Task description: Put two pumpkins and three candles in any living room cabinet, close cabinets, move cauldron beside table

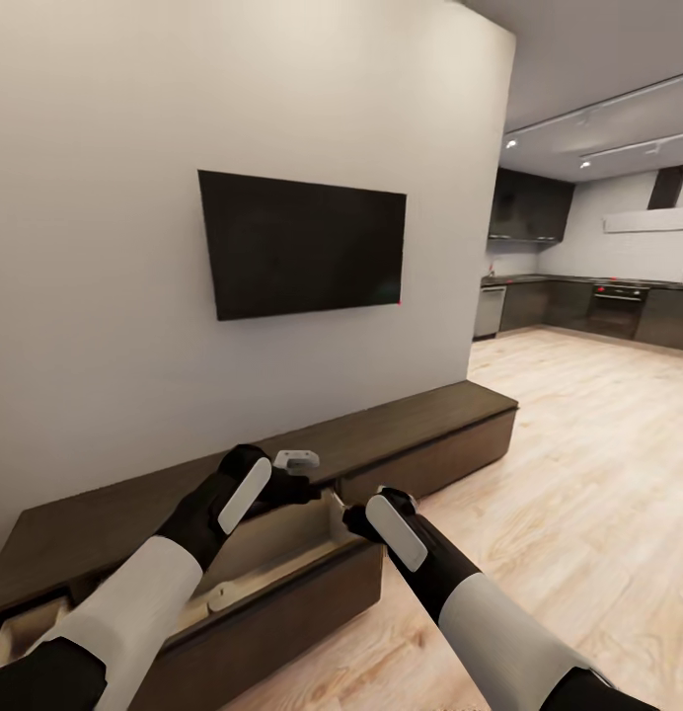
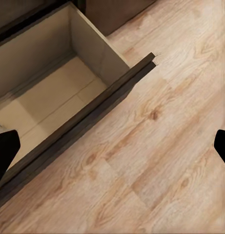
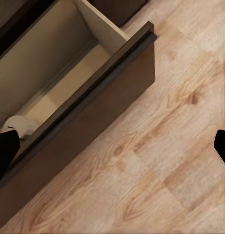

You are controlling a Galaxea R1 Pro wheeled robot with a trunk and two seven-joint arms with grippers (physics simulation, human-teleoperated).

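The long low dark brown wooden cabinet (image 1: 411,434) stands against the wall, two drawers (image 1: 282,563) pulled open. A cream-white candle (image 3: 19,126) lies inside (probably light, rigid). Push the stiff front squarely; open floor (image 1: 578,474) lies behind. Both grippers' (image 2: 112,146) (image 3: 112,146) jaws are spread, empty.

The head camera looks forward and down from above both arms, facing the wall with the TV (image 1: 302,244) and the long cabinet (image 1: 420,420) near below (kitchen far off to the right). Both wrist cameras look steeply down, close over one open drawer (image 2: 53,92) (image 3: 58,73) and wood floor (image 2: 166,161) (image 3: 175,161), which all views share.
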